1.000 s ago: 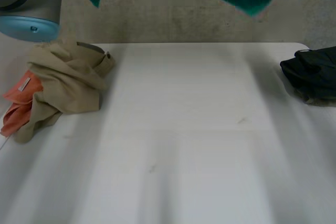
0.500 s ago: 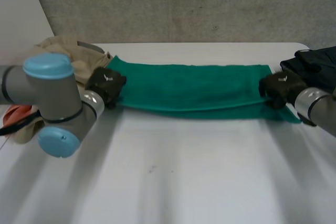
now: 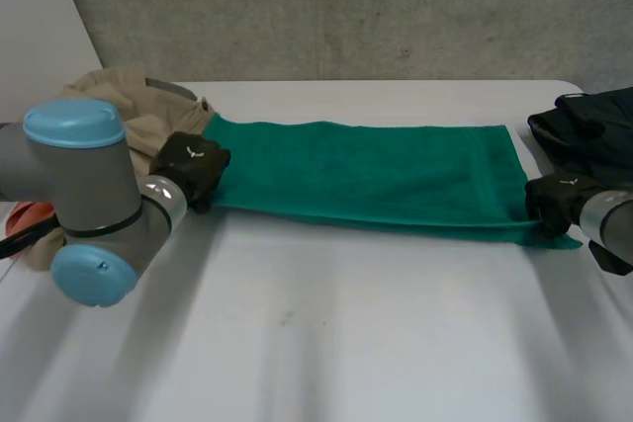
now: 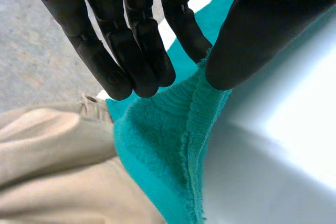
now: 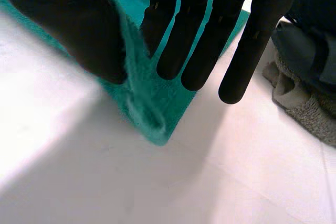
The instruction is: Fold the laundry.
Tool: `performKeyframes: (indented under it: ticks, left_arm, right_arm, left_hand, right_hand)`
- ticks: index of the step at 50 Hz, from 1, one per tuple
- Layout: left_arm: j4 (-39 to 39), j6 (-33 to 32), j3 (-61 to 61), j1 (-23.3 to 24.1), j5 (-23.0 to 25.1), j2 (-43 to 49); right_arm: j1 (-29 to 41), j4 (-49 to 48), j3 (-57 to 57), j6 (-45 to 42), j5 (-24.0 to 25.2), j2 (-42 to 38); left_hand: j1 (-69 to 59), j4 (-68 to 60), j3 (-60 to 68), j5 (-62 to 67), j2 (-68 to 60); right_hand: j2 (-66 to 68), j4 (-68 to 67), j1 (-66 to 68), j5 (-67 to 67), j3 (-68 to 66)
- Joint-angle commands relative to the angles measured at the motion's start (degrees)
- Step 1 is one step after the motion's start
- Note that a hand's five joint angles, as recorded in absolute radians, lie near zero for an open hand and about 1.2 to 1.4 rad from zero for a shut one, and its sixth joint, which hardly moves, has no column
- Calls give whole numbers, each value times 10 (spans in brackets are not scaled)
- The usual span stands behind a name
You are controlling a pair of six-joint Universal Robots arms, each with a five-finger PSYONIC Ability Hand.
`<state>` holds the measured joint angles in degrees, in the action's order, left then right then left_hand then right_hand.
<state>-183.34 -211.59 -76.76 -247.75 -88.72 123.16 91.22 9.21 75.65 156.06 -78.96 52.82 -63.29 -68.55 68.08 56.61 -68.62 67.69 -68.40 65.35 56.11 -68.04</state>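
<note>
Pinching the green towel (image 3: 366, 170) at both ends, we have it stretched flat along the white table (image 3: 346, 343). Our left hand (image 4: 131, 51) clamps the towel's left end between thumb and fingers, and our right hand (image 5: 194, 35) nips its right near corner the same way. A crumpled beige garment (image 3: 168, 116) touches the towel's left end and a dark folded pile (image 3: 593, 126) sits just beside its right end. We judge that the step goes best if both hands pull evenly and hold level, so the long edges line up without wrinkles, and if the left end stays clear of the beige garment.
</note>
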Motion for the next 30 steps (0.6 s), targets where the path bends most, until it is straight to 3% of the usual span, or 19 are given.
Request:
performKeyframes:
  ticks: [1,4,8,12,18,24,30]
  left_arm:
    - [91,-11,-60,3,-1,-53]
    - [138,-20,-83,3,-2,-75]
    - [243,-43,-127,3,1,-110]
    - [304,-65,-136,3,12,-111]
    - [309,-91,-78,10,7,-71]
    - [277,-83,95,25,-32,16]
    - [237,-78,248,34,-52,105]
  right_arm:
    - [-24,69,77,-144,57,103]
    - [-36,134,98,-212,68,129]
    - [-84,295,121,-380,60,160]
    - [-102,344,121,-456,58,164]
    - [-92,292,86,-394,59,142]
    - [-55,184,22,-273,76,92]
    - [-30,55,-27,-199,60,40]
  left_hand:
    - [-167,-115,119,134,-114]
    - [-167,-115,119,134,-114]
    - [-167,-115,119,134,-114]
    - [-167,-115,119,134,-114]
    - [-167,-115,119,134,-114]
    - [-167,-115,119,134,-114]
    - [-167,-115,119,134,-114]
  right_hand:
    - [123,-116,146,139,-120]
    - [123,-116,146,139,-120]
    - [123,-116,146,139,-120]
    - [123,-116,146,139,-120]
    - [123,-116,146,139,-120]
    - [123,-116,146,139,-120]
    - [123,-116,146,139,-120]
